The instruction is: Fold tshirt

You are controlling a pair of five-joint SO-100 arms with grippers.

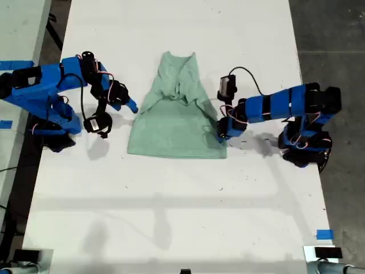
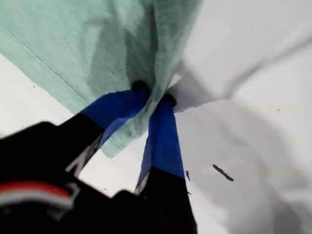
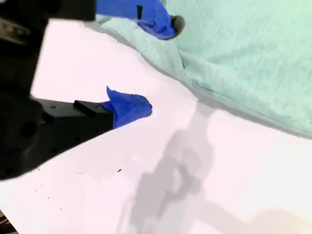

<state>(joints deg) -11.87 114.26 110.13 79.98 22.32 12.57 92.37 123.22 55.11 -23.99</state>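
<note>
Our first claw (image 2: 153,95) is clenched on the edge of the tshirt (image 1: 177,114), which lies mid-tabletop (image 1: 171,217); our second claw (image 3: 158,63) hangs released beside the opposite edge. With only a thin pinch of cloth held, we judge a pull could slip it free or drag the whole shirt askew.

a lab: white table (image 1: 171,200), concrete floor (image 1: 333,34), blue tape (image 1: 324,234).

Pale mint-green cloth tshirt (image 1: 177,123): soft matt knit, finely heathered. White counter (image 1: 171,211) beneath it: smooth, matt, faintly scuffed.
</note>
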